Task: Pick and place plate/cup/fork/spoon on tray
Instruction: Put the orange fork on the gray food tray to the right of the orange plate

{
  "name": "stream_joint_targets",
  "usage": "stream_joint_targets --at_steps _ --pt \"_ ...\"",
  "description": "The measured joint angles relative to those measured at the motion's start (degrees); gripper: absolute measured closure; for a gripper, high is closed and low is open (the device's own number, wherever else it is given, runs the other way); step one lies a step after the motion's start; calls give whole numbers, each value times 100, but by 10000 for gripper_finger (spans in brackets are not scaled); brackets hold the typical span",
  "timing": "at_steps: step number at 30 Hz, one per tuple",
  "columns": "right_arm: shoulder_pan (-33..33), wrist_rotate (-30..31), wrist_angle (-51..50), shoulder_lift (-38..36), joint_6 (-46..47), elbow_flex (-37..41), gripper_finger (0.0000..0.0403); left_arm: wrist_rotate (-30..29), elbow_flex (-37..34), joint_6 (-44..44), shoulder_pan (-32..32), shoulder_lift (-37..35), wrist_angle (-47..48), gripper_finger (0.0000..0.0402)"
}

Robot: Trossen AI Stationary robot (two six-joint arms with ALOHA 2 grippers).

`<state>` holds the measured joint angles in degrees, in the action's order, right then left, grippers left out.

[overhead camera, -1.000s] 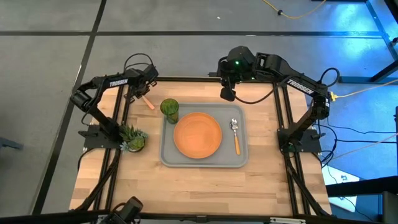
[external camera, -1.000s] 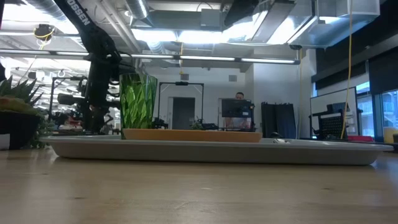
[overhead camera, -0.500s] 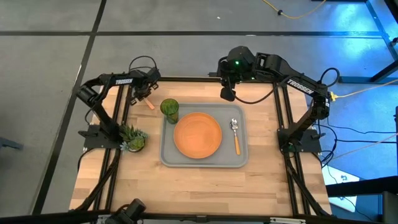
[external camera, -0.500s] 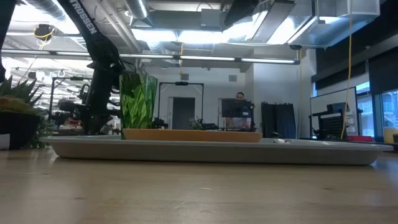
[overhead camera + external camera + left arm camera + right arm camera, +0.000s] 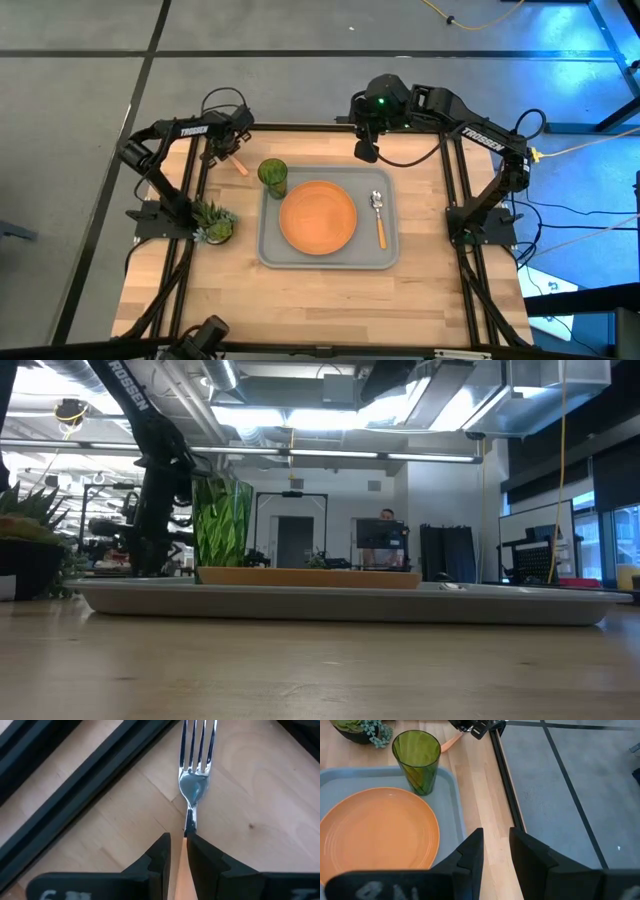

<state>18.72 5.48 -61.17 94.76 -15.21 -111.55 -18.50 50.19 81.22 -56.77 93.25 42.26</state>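
While the left gripper [image 5: 178, 851] hangs over the table's far-left corner, its narrow jaws hover slightly open over the fork's handle; across 3 overhead looks only that arm's elbow sways slightly, and the fork is not gripped yet. Plate [image 5: 318, 217], cup [image 5: 273, 175] and spoon [image 5: 378, 216] already sit on the tray [image 5: 385, 259]. Right gripper [image 5: 495, 851] waits empty, slightly apart, over the far edge. Hidden: fork handle beneath the fingers; whether the tines touch wood.

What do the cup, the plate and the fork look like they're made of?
Cup: probably translucent green plastic or glass; light passes through.
Plate: matte orange, likely plastic or glazed ceramic; ringed, little glare.
Fork: polished metal head mirroring light; orange handle, probably plastic.
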Motion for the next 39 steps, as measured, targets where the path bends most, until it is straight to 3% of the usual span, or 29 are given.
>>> stream_joint_targets --at_steps 16,23,39 --pt "2 2 2 0 7 0 304 -201 4 -235 -14 -9 -199 344" --pt "2 1 2 0 7 0 304 57 11 -366 -34 145 -208 344" --pt "2 0 2 0 10 0 304 -34 13 -376 -77 203 -190 344"
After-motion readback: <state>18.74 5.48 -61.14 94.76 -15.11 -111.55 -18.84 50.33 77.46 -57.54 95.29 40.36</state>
